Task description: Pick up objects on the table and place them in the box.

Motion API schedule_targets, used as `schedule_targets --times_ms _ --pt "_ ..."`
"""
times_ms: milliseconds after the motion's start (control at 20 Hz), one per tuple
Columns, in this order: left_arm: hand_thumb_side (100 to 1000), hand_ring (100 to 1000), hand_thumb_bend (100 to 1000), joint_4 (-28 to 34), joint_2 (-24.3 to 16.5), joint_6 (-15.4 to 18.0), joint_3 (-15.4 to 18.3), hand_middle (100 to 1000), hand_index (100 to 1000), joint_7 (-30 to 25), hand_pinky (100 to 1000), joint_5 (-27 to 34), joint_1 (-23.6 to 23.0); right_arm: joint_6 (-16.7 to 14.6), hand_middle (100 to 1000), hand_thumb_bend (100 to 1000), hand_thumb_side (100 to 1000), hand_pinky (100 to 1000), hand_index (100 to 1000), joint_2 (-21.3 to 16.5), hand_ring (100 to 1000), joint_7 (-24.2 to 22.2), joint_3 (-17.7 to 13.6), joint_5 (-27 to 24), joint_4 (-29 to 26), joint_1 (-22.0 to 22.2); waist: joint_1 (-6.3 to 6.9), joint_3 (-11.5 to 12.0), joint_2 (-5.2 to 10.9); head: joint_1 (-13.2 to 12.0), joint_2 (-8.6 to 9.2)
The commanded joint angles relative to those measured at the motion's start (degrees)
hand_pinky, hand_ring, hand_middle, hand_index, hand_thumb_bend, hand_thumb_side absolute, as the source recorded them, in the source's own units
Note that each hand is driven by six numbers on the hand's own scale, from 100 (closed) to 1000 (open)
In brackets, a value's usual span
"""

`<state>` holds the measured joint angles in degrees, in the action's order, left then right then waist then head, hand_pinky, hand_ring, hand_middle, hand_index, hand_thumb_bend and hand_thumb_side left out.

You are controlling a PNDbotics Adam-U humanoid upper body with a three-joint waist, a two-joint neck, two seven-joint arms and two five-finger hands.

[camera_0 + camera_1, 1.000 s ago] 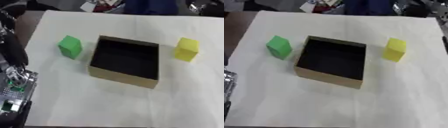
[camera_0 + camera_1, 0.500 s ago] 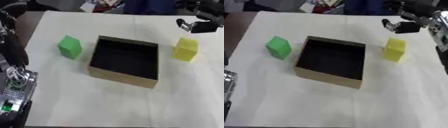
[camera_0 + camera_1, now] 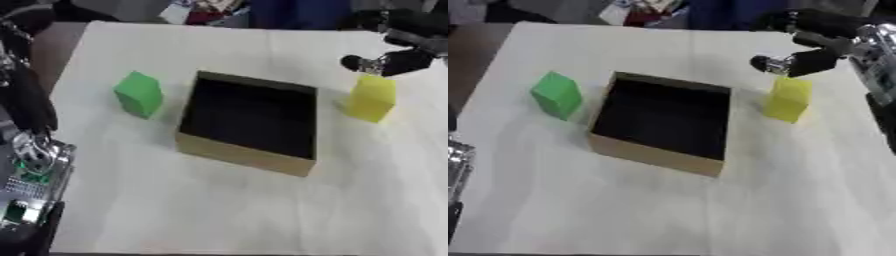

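Since a second ago my right hand (image 3: pixel 798 62) has come in from the upper right and now hangs just above the yellow block, fingers open, nothing held. On the left of the white table (image 3: pixel 219 210) sits the green cube-shaped block (image 3: pixel 139 94); the open brown cardboard box (image 3: pixel 248 122) is in the middle, empty. The yellow rectangular block (image 3: pixel 787 99) stands right of it. It looks light and rigid; I'd pinch its flat sides. Part of my left hand shows at the left edge.
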<state>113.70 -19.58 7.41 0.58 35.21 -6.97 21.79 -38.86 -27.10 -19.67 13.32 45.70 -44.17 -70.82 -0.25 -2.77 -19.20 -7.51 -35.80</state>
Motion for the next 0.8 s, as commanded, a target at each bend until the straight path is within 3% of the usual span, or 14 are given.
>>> schedule_targets --times_ms 50,200,450,700,800 --pt "1000 642 155 0.89 -0.46 0.09 0.02 647 758 -0.23 727 0.07 0.76 1.57 908 678 1000 999 948 -2.36 1000 -2.61 0.17 -1.62 -2.68 -0.92 -0.02 -0.04 1.09 -0.18 -0.10" --pt "1000 642 155 0.89 -0.47 0.07 0.02 647 758 -0.22 727 0.10 0.75 2.96 920 830 1000 1000 946 -2.81 1000 -4.86 0.23 -0.74 -3.72 -0.86 -0.05 -0.06 1.08 -0.17 -0.09" --pt "1000 643 155 0.89 -0.46 0.03 0.01 648 758 -0.24 726 0.13 0.73 4.54 955 964 975 1000 963 -3.34 1000 -9.01 0.18 2.72 -4.36 -0.74 -0.06 -0.17 1.06 -0.22 -0.11" --pt "1000 644 155 0.89 -0.47 -0.01 0.03 648 758 -0.30 726 0.14 0.72 6.92 969 1000 662 1000 977 -3.76 1000 -11.99 -0.16 7.79 -4.29 -0.34 0.01 -0.22 1.08 -0.29 -0.05" --pt "1000 644 154 0.89 -0.46 -0.03 0.04 649 758 -0.35 725 0.13 0.74 8.04 969 985 616 1000 986 -3.83 1000 -12.51 -0.37 9.48 -3.97 -0.07 0.03 -0.24 1.07 -0.32 -0.06"
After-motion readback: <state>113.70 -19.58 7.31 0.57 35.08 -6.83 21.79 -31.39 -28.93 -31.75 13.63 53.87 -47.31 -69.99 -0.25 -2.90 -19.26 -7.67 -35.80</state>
